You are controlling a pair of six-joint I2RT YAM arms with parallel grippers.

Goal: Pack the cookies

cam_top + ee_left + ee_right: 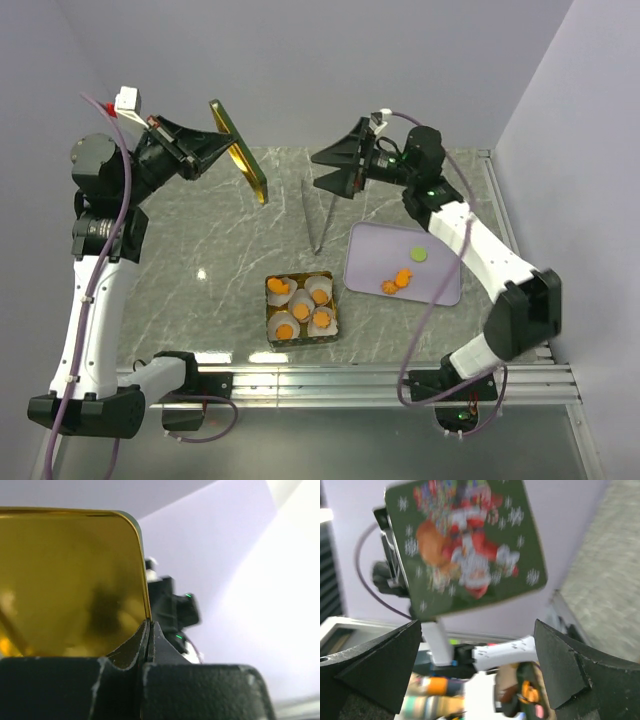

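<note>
Left gripper [149, 630] fingers fill the bottom of its wrist view, pressed together on the edge of the tin lid [70, 580]. The lid's gold inner face blocks everything left of the jaws, so no table or cookies there. Right of the jaws there is only blurred black hardware of the other arm and the wall.

Right gripper [476, 630] jaws spread wide, nothing between them. Past the gap is the lid's green outer face with a Santa print, blurred, details not readable. No cookies in that view either.

Cookies [285, 329] only show from the top camera: small orange pieces on the table, well below both sets of jaws. Most sit in white paper cups [328, 287] inside a square gold tin [269, 312], roughly under the gap between the two grippers (five cups, each with orange in it; shapes too small to tell). A few more lie loose on a lavender tray [375, 250] below the right jaws, touching or overlapping, count unclear, with a green disc [418, 254] near them. Metal tongs [322, 215] lie flat just under the right jaw tips
</note>
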